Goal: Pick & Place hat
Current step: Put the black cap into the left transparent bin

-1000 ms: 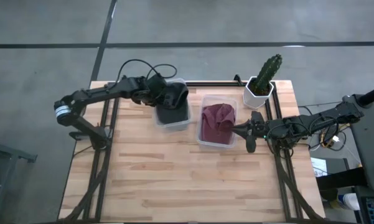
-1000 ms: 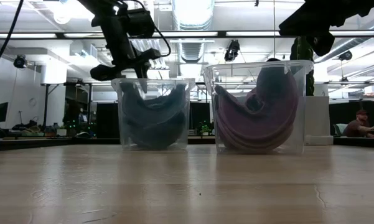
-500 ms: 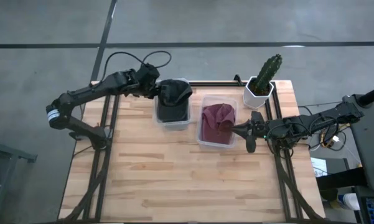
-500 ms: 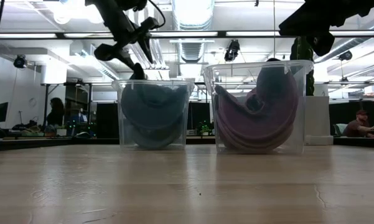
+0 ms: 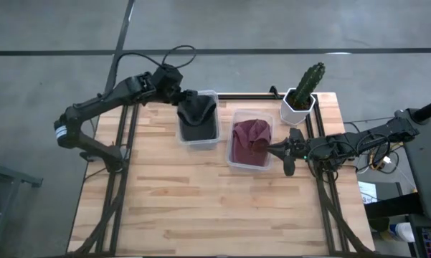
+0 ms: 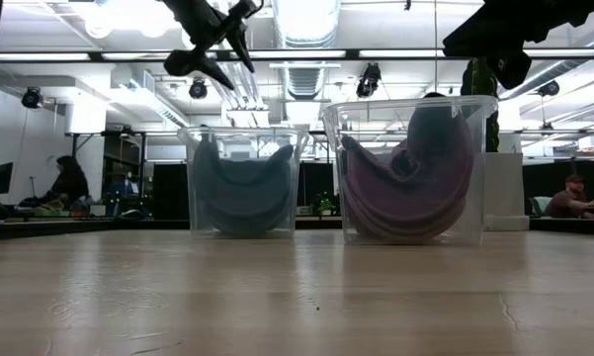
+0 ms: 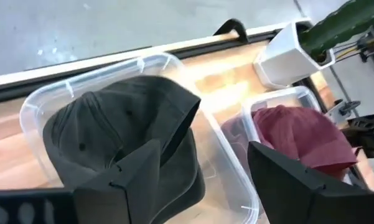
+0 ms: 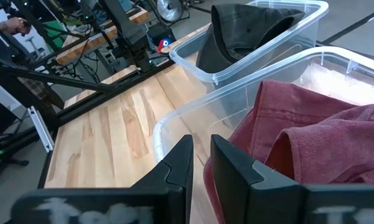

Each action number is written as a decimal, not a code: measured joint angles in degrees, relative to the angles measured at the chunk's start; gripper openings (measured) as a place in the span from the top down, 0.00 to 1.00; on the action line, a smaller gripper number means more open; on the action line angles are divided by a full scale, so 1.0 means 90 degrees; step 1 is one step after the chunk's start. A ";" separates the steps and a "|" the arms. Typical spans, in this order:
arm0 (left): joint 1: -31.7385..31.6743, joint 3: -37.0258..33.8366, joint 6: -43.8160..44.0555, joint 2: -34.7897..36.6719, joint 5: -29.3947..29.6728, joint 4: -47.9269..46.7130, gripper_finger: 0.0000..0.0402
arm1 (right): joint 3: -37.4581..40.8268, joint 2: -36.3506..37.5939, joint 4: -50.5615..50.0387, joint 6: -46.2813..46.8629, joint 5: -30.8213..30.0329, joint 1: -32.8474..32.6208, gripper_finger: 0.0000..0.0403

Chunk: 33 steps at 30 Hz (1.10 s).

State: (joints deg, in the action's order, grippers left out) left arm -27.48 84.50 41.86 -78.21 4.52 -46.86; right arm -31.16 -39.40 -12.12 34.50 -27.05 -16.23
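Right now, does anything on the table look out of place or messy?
Nothing stands out. The dark hat sits crumpled in its clear bin, the red hat in the neighbouring bin, both upright. The cactus pot stands straight.

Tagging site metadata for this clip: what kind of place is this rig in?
Likely an open robotics lab or workshop, not a home. The low view shows exposed ceiling ducting and strip lights, and people seated at workstations behind the table. The right wrist view shows cable-strewn benches.
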 joint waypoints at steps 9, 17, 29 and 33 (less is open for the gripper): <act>0.0007 -0.0655 0.0049 -0.0461 -0.0139 -0.0090 0.42 | 0.0000 -0.0002 -0.0002 -0.0004 -0.0003 0.0000 0.87; 0.0007 -0.0965 0.0064 -0.0921 -0.0285 -0.0075 0.42 | 0.0000 -0.0002 -0.0002 0.0052 -0.0010 0.0000 0.87; 0.0007 -0.0936 0.0006 -0.1758 -0.0580 0.0391 0.42 | 0.0000 -0.0002 -0.0007 0.0171 -0.0010 0.0002 0.87; 0.0004 -0.0936 0.0004 -0.1922 -0.0676 0.0515 0.42 | 0.0000 -0.0002 -0.0010 0.0171 -0.0009 0.0002 0.87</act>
State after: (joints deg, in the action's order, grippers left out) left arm -27.44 76.07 41.90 -95.50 -1.57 -42.22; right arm -31.16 -39.42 -12.21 36.03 -27.13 -16.21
